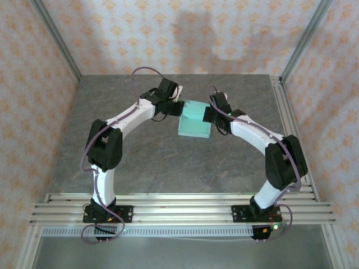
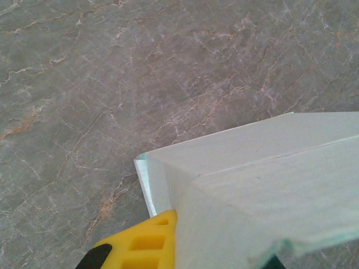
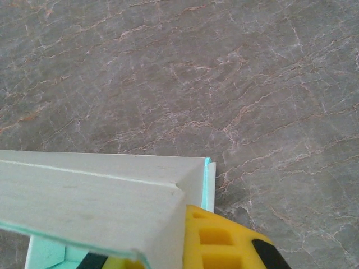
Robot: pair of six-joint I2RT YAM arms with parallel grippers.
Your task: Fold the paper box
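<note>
The paper box is a pale mint-green card piece, held just above the middle of the grey table between both arms. My left gripper is shut on its left edge. In the left wrist view a folded wall of the paper box runs between the jaws of the left gripper, with one yellow finger pressed against it. My right gripper is shut on the right edge. In the right wrist view the paper box passes through the right gripper, beside its yellow finger.
The marble-grey table stretches around the box. Aluminium rails run along the near edge and another rail runs down the right side. Patterned walls close in the back and both sides.
</note>
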